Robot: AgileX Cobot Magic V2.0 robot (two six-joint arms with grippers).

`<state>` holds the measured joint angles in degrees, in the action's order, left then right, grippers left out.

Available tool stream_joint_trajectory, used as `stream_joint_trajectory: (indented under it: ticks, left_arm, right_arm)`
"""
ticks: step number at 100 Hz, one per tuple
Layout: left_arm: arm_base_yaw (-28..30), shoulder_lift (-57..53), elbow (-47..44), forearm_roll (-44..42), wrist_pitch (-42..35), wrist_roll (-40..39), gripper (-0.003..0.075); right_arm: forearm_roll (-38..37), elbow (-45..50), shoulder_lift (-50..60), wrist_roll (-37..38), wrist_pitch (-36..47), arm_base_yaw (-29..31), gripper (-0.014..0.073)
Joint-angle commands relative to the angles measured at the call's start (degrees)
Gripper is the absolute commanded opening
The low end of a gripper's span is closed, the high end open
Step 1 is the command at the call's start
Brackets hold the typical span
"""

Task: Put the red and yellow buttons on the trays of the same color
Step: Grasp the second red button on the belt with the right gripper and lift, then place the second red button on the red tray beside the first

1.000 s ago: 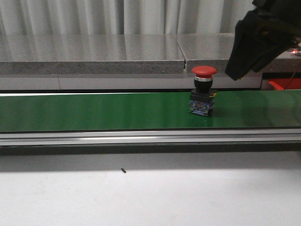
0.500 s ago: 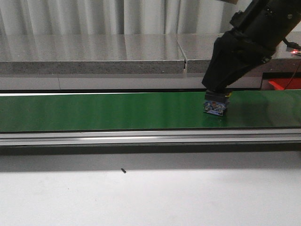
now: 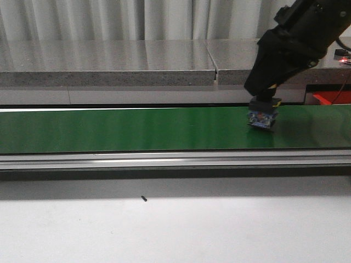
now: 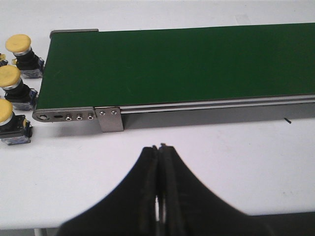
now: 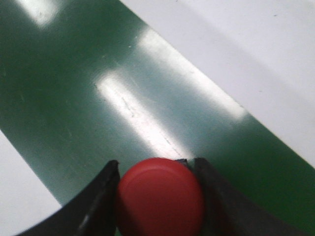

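The red button's cap point(image 5: 160, 196) sits between the two fingers of my right gripper point(image 5: 156, 166), which is shut on it. In the front view only the button's blue-and-black base point(image 3: 262, 118) shows below the black right arm point(image 3: 290, 44). The base is tilted, just above the green belt point(image 3: 137, 129). My left gripper point(image 4: 160, 147) is shut on nothing, over the white table in front of the belt. Three yellow buttons point(image 4: 22, 48) point(image 4: 12, 82) point(image 4: 7, 118) stand on the table beside the belt's end. The yellow tray is out of view.
A red piece, probably the red tray point(image 3: 330, 97), shows at the far right behind the belt. A grey stone ledge point(image 3: 109, 63) runs behind the conveyor. The belt's metal rail point(image 3: 164, 160) lies along its front edge. A small dark speck point(image 3: 143, 199) lies on the white table.
The right arm came down over the red button and shut on it. The button has since shifted right, and its base now hangs tilted, slightly off the belt.
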<state>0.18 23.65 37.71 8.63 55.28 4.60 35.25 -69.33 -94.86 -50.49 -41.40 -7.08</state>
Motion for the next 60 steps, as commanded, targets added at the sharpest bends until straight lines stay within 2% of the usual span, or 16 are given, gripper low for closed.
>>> stream_joint_trajectory:
  ticks: [1,44,60]
  left_arm:
    - [-0.5,0.5,1.5,0.9,-3.5,0.0,-0.002]
    - [-0.5,0.5,1.5,0.9,-3.5,0.0,-0.002]
    - [-0.5,0.5,1.5,0.9,-3.5,0.0,-0.002]
  right_arm:
    - [2.1,-1.5,4.8,-0.3,2.0,2.6,-0.0001]
    - [3.3,-1.5,8.3,0.2,3.0,21.7,-0.0001]
    - [7.5,-1.5,8.3,1.2,5.9,28.9,-0.0001]
